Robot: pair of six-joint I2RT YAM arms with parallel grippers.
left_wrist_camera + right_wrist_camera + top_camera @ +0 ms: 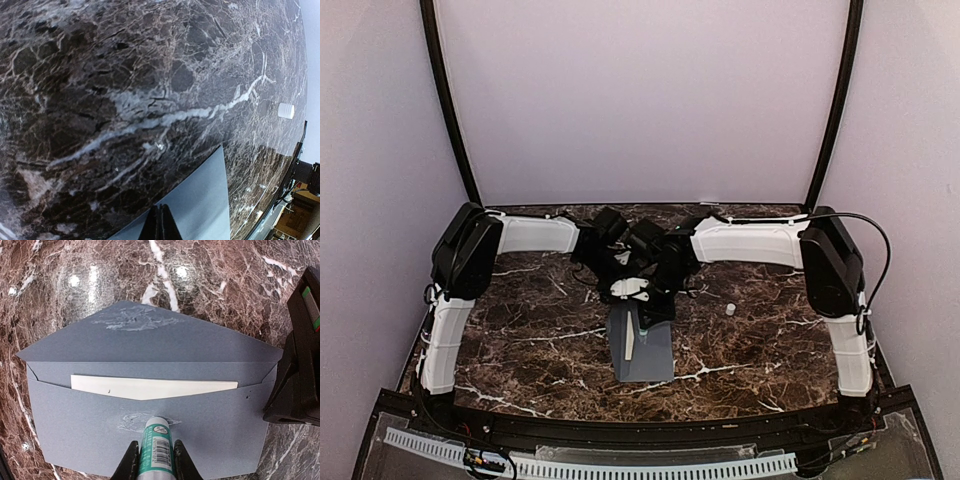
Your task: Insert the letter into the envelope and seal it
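**A:** Where is the letter (pixel 150 387) now?

**B:** It sits inside the envelope (pixel 100 430). In the right wrist view only a cream strip of it shows, above the V-shaped edge of the pocket. The envelope lies flat on the marble table (pixel 225 290), and its flap (pixel 150 340) is open and points to 12 o'clock. There is a pale shiny smear (pixel 132 320) near the tip of the flap.

**A:** And the right claw (pixel 155 454), how is it?

**B:** It comes in from 6 o'clock, over the lower edge of the envelope. Its jaws are only a little apart and they clamp a glue stick (pixel 155 435), a teal and white tube with a barcode. The tip of the tube points to 12 o'clock and stands at a second smear on the front of the envelope, just below the pocket edge. So the letter is just beyond the tube, at 12 o'clock from the claw.

**A:** What does the left claw (pixel 158 224) do?

**B:** Its fingers are pressed fully together and hold nothing. In its own view they are over a corner of the envelope, but I cannot tell if they touch the paper. In the right wrist view a black body stands at 3 o'clock, at the right end of the envelope.

**A:** Anything else on the table?

**B:** A small white cap (pixel 730 310), at about 2 o'clock from the envelope in the top view, apart from it.
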